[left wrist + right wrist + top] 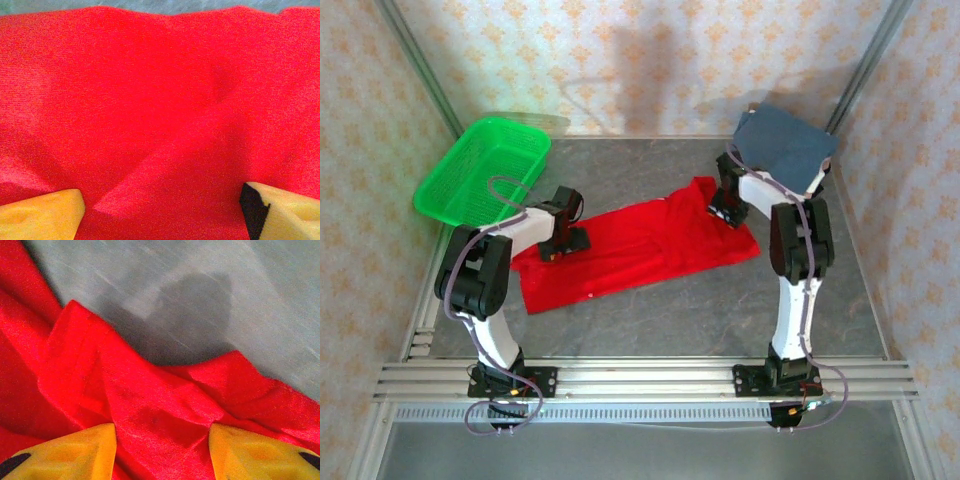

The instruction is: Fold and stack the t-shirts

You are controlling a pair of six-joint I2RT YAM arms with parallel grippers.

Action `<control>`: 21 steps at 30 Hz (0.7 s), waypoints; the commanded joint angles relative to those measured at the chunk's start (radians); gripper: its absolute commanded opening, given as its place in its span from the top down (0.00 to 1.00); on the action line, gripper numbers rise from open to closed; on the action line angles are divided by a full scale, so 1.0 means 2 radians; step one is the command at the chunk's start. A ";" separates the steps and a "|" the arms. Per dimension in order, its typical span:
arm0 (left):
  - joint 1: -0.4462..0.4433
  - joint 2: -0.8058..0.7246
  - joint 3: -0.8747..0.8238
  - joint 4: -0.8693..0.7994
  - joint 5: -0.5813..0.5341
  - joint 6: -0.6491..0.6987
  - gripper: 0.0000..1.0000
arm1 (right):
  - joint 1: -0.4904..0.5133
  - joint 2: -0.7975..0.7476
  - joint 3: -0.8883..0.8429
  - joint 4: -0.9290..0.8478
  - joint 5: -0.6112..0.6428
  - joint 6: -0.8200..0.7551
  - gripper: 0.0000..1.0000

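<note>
Nearest us, the rail carries both arm bases along the worktop's near edge. In the far left corner we see the green basket. Next comes the left pincer, low over the left end of the red shirt. From its wrist we find it spread wide and holding nothing, with smooth cloth lying flat beneath its yellow fingers. The red shirt lies in a long band slanting across the middle of the worktop. At its far right corner sits the right pincer, about half open, fingers astride a rumpled fold (cloth rises between them, yet we see no pinch). Furthest right, the blue shirt lies folded in the far corner.
</note>
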 commanded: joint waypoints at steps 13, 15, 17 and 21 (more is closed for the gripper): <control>0.002 -0.061 0.054 -0.180 0.039 -0.045 0.16 | 0.007 0.290 0.499 -0.016 -0.085 0.035 0.45; -0.004 -0.073 0.081 -0.190 0.041 -0.036 0.15 | 0.009 0.273 0.500 -0.001 -0.092 0.031 0.44; -0.008 -0.079 0.107 -0.187 0.048 -0.022 0.15 | 0.009 0.244 0.490 -0.002 -0.094 0.014 0.42; -0.010 -0.057 0.159 -0.171 0.053 0.005 0.15 | 0.012 0.146 0.421 -0.028 -0.095 -0.036 0.39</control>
